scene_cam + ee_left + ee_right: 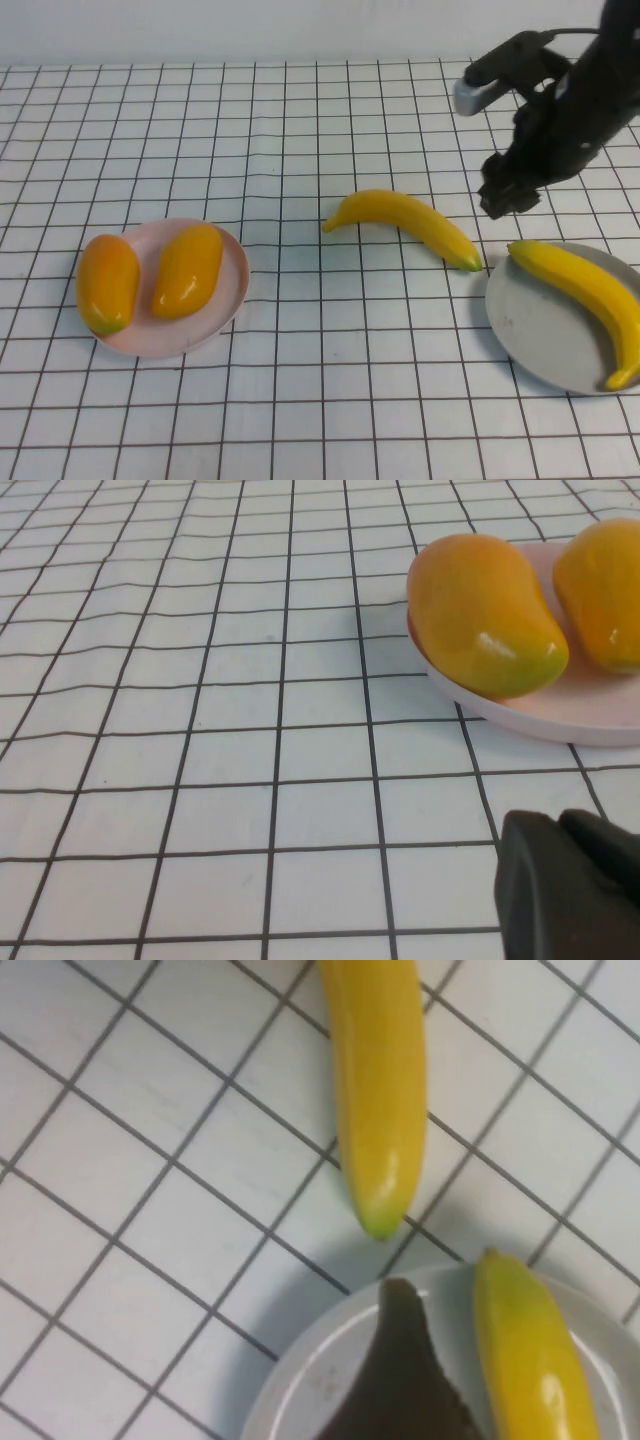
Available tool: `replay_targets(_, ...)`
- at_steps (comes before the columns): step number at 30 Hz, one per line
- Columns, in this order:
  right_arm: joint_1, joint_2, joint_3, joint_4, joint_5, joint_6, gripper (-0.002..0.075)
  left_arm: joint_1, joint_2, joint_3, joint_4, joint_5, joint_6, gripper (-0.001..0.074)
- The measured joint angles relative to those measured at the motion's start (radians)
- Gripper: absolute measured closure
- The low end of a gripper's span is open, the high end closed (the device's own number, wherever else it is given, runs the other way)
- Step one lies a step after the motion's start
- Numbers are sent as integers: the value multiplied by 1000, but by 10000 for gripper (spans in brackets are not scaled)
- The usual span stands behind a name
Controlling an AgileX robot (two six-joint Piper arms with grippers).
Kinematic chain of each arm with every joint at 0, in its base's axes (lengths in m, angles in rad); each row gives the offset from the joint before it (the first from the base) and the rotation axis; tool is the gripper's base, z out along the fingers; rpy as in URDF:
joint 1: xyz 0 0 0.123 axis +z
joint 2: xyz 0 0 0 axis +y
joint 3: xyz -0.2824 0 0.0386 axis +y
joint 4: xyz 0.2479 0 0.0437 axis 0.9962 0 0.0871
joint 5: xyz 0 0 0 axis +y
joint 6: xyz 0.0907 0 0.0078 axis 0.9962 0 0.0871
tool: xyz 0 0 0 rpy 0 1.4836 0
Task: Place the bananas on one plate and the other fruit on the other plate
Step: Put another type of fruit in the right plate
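One banana (412,222) lies on the table between the two plates. The other banana (590,295) lies on the grey plate (535,330) at the right. Both mango-like fruits (108,282) (188,268) lie on the pink plate (228,300) at the left. My right gripper (503,198) hangs open and empty above the grey plate's far edge, between the two bananas. In the right wrist view one of its fingers (400,1370) shows over the plate, beside the banana (535,1360). My left gripper (565,825) is shut and empty, low over the table near the pink plate (560,715).
The table has a white cloth with a black grid. The right arm (570,100) reaches in from the far right. The left arm is out of the high view.
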Motion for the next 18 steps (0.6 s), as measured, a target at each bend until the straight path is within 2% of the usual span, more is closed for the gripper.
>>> replay_targets(8,50,257,-174,2,25,-71,279,0,0,0,0,0,0,738)
replay_targets(18,60,462,-403,40,46,-85,281,0,0,0,0,0,0,738)
